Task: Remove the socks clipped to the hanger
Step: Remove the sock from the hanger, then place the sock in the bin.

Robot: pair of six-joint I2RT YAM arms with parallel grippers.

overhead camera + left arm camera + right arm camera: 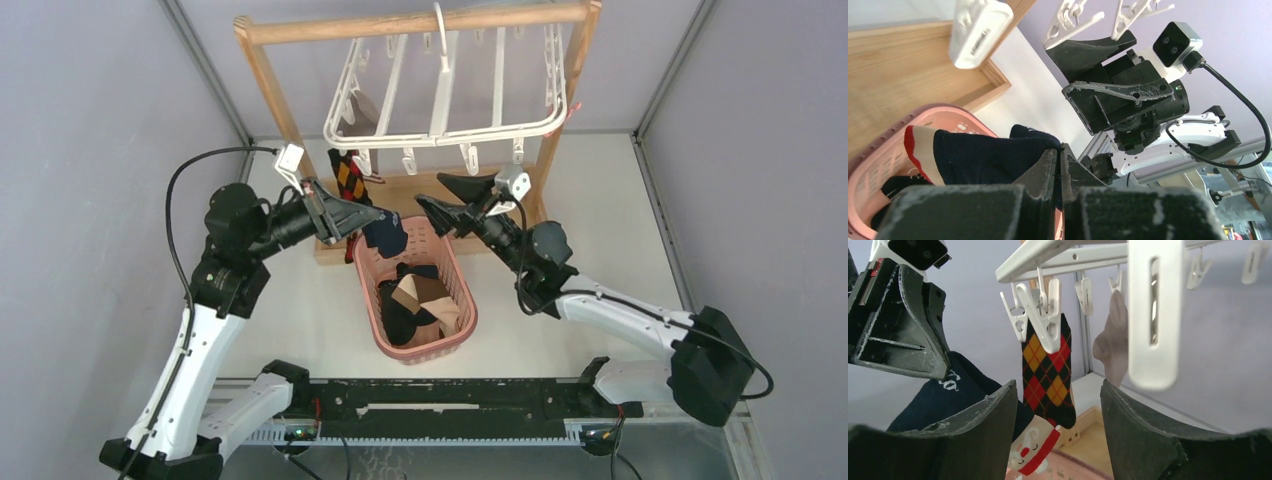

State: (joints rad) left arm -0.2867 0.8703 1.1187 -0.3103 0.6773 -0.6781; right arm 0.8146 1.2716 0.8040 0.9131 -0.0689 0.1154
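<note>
One argyle sock (pixel 1047 371) hangs vertically, clipped, straight ahead of my open right gripper (pixel 432 193); the nearer left gripper (pixel 1058 154) clenches a navy sock (pixel 988 156).

- Left arm (pixel 190 350) and right arm (pixel 620 315) match: white shells on the long links, chunky black joint housings.
- A thin black cable (pixel 168 205) loops outside each arm.
- Small white-grey camera box (pixel 513 181) on each wrist — two dark lenses up front.
- Fingers (pixel 983 435) are black wedges, with edges scuffed whitish.
- Black rail (pixel 450 398) runs between the bases.
</note>
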